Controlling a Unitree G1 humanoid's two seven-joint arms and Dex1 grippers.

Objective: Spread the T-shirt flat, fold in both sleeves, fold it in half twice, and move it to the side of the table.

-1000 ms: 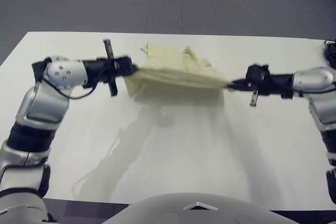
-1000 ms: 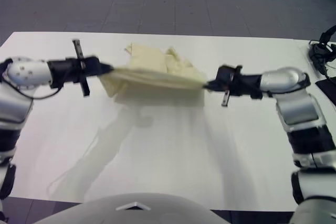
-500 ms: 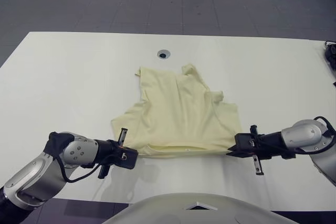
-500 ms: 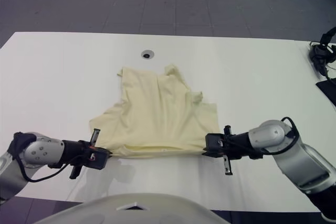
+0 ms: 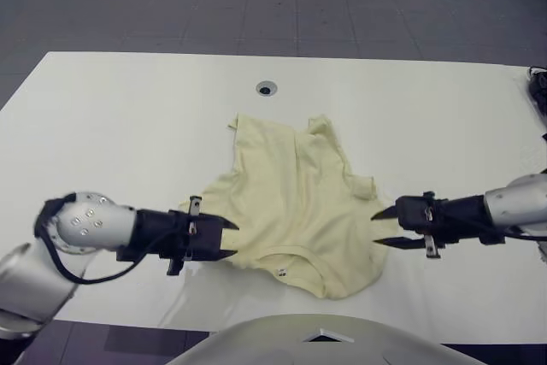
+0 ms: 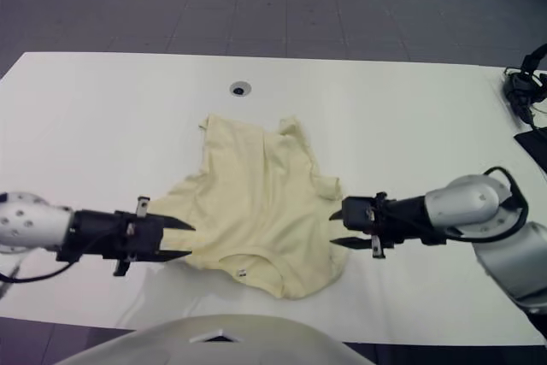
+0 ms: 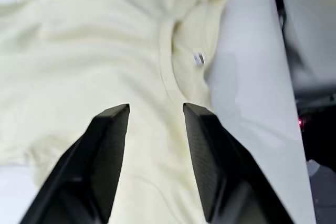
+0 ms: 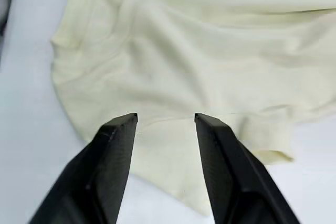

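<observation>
**Silver Arms, Black Grippers**

Both arms wore rounded silver shells; the left arm [image 5: 102, 230] showed small dark screws [image 5: 84, 221] on its joint and a thin black cable [image 5: 90, 281] looping beneath. The left gripper [image 5: 229, 240] and right gripper [image 5: 378, 230] were matte black, with tapered wedge fingers [image 7: 107, 150].
</observation>
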